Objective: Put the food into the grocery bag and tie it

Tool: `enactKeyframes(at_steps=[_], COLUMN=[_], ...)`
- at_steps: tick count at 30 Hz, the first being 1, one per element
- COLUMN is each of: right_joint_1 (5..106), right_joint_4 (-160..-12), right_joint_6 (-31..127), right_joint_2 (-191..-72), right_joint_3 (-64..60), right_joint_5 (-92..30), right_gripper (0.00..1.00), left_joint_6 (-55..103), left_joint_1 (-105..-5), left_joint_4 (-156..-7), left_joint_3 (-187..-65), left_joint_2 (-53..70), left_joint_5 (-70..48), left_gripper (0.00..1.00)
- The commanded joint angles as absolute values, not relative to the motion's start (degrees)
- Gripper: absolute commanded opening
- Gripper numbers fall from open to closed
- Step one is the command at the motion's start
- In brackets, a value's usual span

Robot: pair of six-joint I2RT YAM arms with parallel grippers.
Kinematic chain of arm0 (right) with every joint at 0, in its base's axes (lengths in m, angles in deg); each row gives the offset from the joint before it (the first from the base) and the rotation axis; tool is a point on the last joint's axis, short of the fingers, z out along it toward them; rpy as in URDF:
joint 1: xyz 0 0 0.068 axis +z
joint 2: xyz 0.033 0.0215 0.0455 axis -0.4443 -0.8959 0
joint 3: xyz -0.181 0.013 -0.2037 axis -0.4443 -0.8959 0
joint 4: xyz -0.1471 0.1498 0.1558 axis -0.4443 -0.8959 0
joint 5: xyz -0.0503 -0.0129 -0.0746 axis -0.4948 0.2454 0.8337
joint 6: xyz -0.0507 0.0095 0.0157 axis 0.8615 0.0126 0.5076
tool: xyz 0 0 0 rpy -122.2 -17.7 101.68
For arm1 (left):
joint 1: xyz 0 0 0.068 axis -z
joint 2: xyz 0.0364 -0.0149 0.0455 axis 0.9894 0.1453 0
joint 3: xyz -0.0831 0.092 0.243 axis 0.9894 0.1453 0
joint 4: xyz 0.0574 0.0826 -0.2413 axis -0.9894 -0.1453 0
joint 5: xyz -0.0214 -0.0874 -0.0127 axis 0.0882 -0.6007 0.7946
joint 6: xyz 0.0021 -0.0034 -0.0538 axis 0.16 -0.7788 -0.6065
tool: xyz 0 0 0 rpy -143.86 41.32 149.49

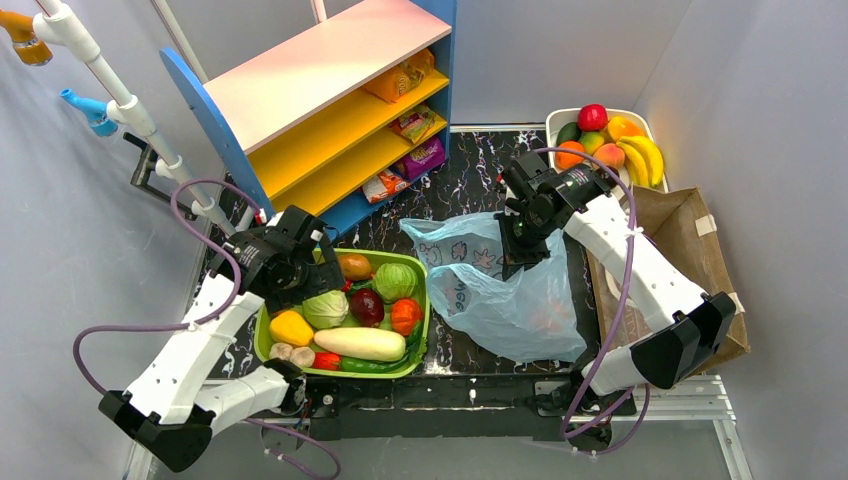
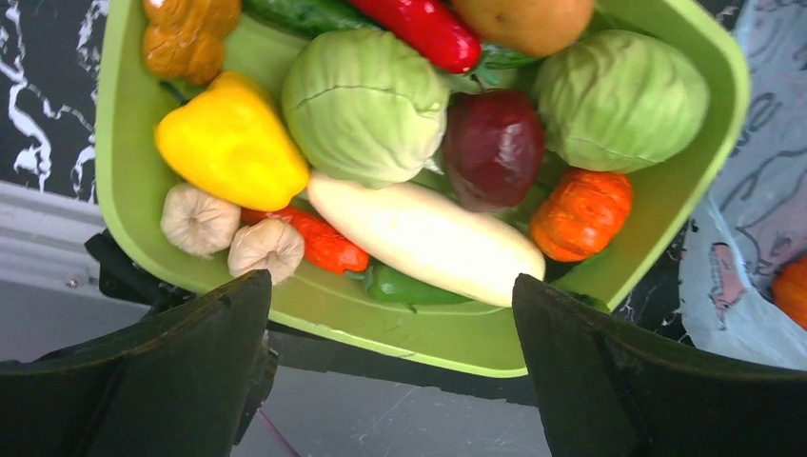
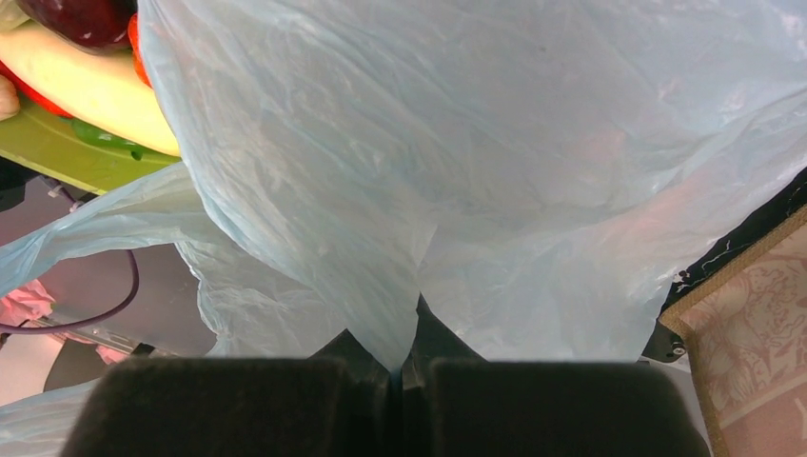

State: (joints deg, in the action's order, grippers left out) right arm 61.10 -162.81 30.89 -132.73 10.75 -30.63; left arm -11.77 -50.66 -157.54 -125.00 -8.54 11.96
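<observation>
Black marbled counter point(image 1: 470, 180) carries everything. The pale-blue grocery bag point(image 3: 476, 143) spreads ahead of the right jaws, which are pressed fully together on a fold of its film. The rest of the bag slumps on the counter below them. A brown cardboard box point(image 1: 690, 250) lies just right of those jaws. The green tray point(image 2: 124, 190) sits beneath the left jaws, which stand spread wide and hold nothing, hovering over its near rim. Ahead of them in the tray lie a white radish point(image 2: 428, 238), a green cabbage point(image 2: 366, 105), a yellow pepper point(image 2: 228, 143) and a dark-red beet point(image 2: 493, 148). An orange fruit point(image 2: 792, 290) shows at the bag, far right of the left jaws.
</observation>
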Motion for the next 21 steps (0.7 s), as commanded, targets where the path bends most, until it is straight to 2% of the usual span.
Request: enactKeyframes(at_steps=[1, 15, 21], right_joint_1=[60.91, 60.92, 60.92], right_joint_4=[-162.14, -162.17, -161.48], right_joint_6=[31.12, 31.05, 31.16], right_joint_2=[-131.63, -131.05, -131.32], right_joint_3=[10.13, 9.72, 9.79], right_joint_5=[-29.72, -29.1, -29.32], right_gripper=[0.01, 0.01, 0.01], left_joint_6=[-16.76, -25.09, -24.49], left_joint_1=[-51.31, -54.74, -57.74], left_joint_4=[-162.6, -164.83, -157.41], left_joint_3=[-123.25, -122.88, -121.17], left_joint_2=[-9.84, -6.74, -8.25], left_joint_5=[15.69, 24.86, 27.6], left_gripper=[0.98, 0.98, 0.96])
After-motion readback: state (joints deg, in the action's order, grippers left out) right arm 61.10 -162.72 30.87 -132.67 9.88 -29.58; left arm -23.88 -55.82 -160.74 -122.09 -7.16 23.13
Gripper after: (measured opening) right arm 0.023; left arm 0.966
